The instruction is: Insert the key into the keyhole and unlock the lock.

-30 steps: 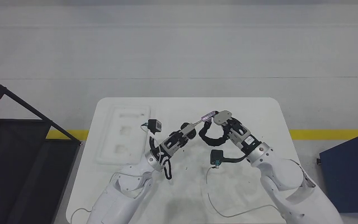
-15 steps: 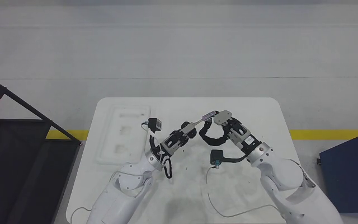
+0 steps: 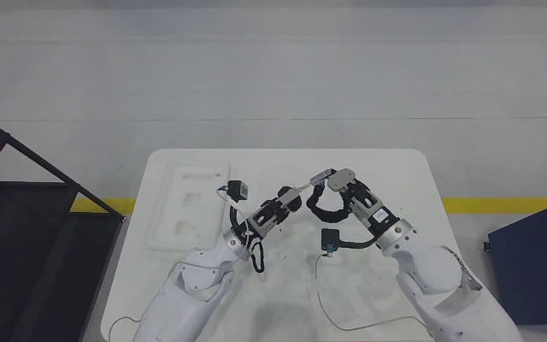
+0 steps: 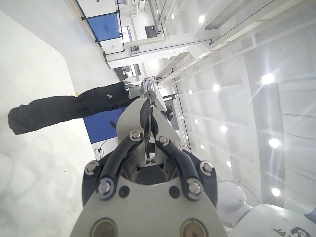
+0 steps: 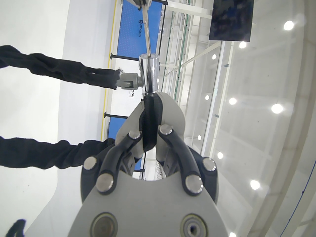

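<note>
Evidently the key (image 5: 147,38) is gripped by the closed left fingers (image 4: 144,113), its blade pointed straight ahead of them along the long axis of the lock (image 5: 148,72), tip at the keyhole (image 4: 149,95), while the lock is clamped end-on in the closed right fingers (image 5: 149,109), off the counter (image 3: 291,299).

white table (image 3: 376,171) with rounded corners is standing on a pale grey floor (image 3: 273,77). a yellow line (image 3: 496,205) is running along the floor on either side of the table. a dark panel (image 3: 34,256) is standing at the left, something blue (image 3: 521,265) is showing at the right edge. round ceiling lights (image 4: 267,78) are glaring overhead, blue partition panels (image 5: 133,28) are lining the far side, a dark screen (image 5: 232,9) is hanging up high.
</note>
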Available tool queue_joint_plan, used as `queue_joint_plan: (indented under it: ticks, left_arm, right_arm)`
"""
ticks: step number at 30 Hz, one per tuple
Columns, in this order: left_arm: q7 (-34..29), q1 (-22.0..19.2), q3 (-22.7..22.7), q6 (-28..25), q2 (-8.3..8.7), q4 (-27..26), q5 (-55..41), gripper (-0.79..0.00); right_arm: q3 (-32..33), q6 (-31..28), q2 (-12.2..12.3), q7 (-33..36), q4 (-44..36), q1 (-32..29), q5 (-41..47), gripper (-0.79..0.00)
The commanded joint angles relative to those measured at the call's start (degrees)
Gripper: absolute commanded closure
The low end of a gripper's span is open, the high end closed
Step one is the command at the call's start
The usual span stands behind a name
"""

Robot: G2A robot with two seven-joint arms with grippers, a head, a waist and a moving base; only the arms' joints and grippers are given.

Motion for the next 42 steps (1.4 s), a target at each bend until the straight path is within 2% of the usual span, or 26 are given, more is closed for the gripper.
queue_joint_plan:
  ticks: [1,10,42]
  left_arm:
    - [0.08,0.06,-0.04,-0.05,-0.02,-0.02,0.02,0.0]
    - [0.05,0.15,-0.03,0.16,-0.11,0.1,0.12,0.0]
    - [0.4,-0.02,-0.24,0.68,-0.43,0.23,0.36,0.0]
  right_arm:
    - [0.05,-0.24,-0.09,0.49,-0.17,-0.17,-0.37,0.0]
    - [-0.17,-1.35,-0.51,1.82,-1.4,-0.63,-3.44,0.0]
    - [0.57,-1.07,-1.31,1.13,-1.56,-1.15,-4.42,0.0]
